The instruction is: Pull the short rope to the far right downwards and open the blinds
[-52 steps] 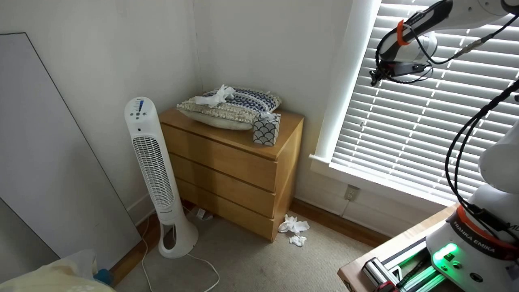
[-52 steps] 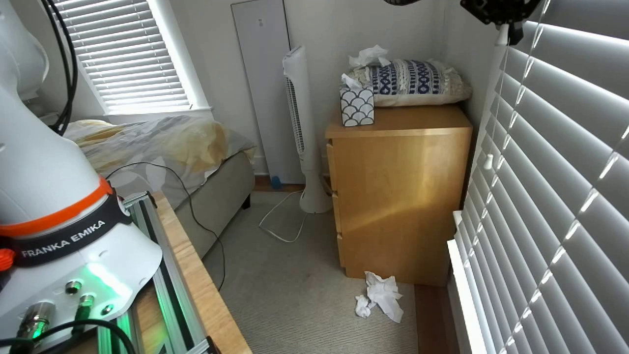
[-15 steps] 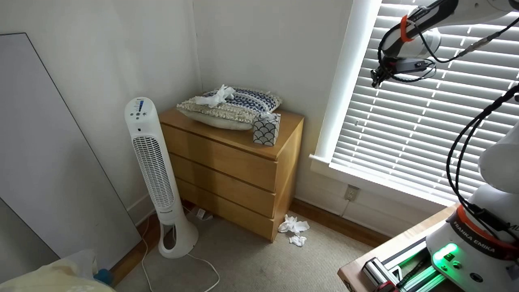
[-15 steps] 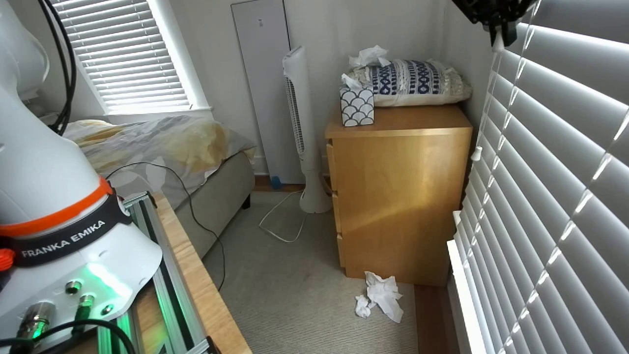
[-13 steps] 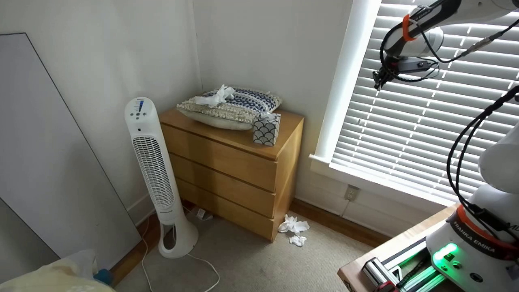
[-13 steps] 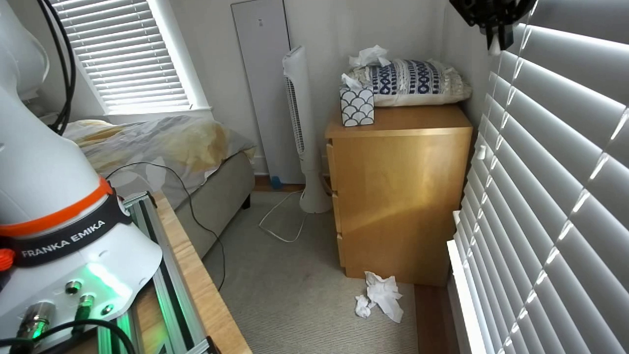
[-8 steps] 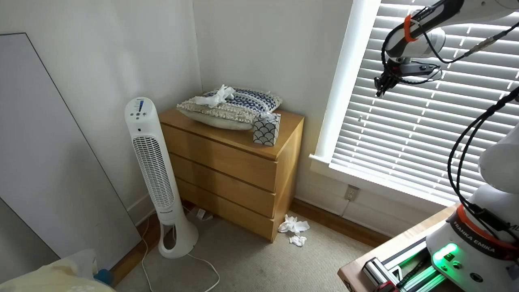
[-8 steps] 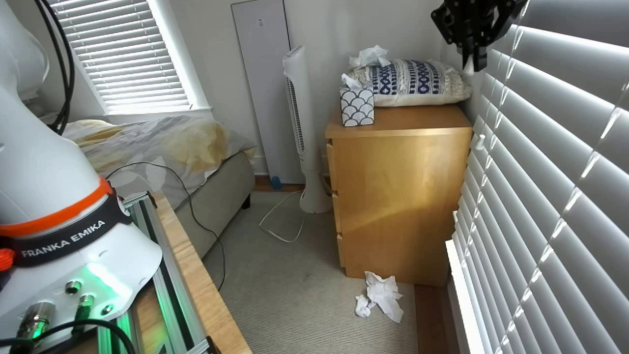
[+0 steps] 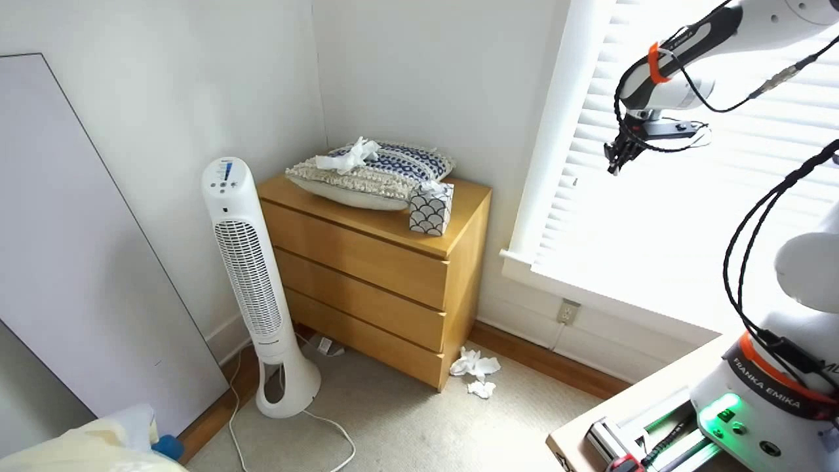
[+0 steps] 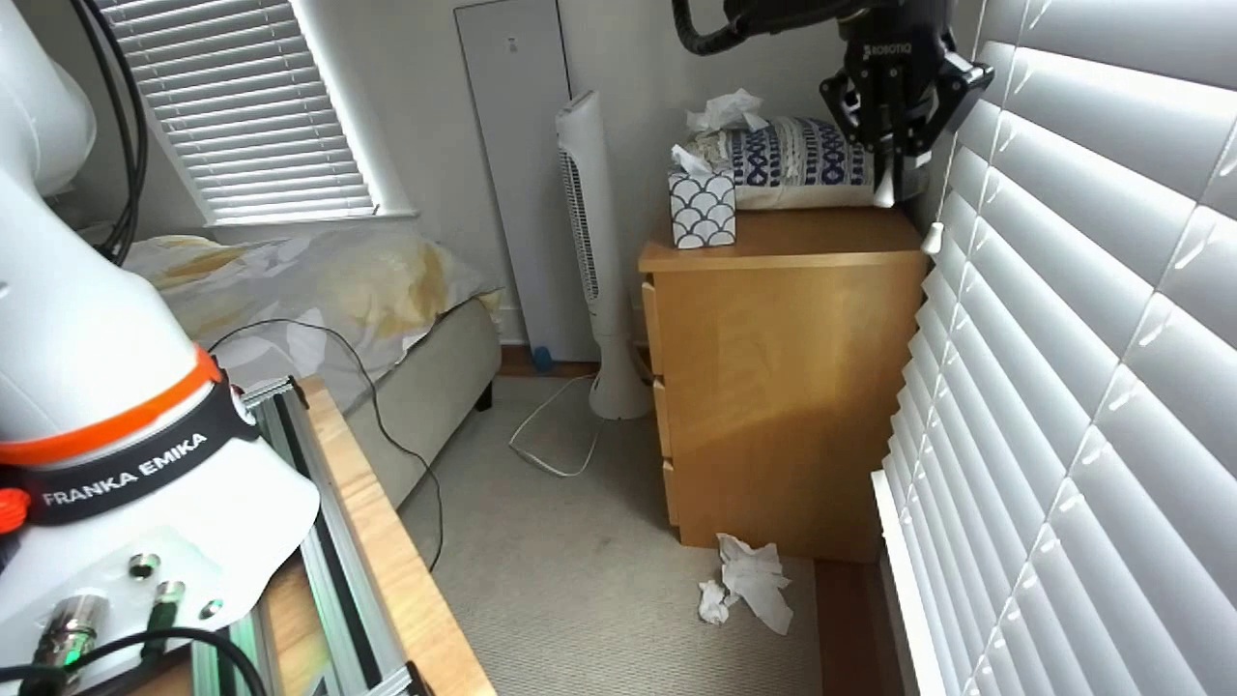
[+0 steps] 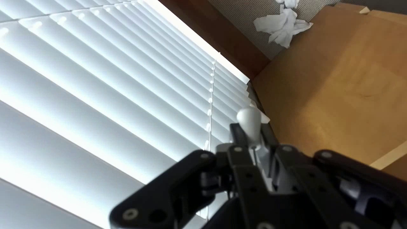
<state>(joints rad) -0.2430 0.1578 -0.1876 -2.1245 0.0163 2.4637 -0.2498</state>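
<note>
The black two-fingered gripper [image 11: 252, 135] is pinching the white tapered cord knob [image 11: 249, 118]; the knob's smooth-looking sides are probably inviting a slip under hard pulling.

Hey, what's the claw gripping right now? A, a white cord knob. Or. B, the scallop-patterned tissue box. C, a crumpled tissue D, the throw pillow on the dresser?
A: the wrist view shows the claw closed on the white cord knob, whose rounded end pokes out past the tips, next to the blinds.
</note>
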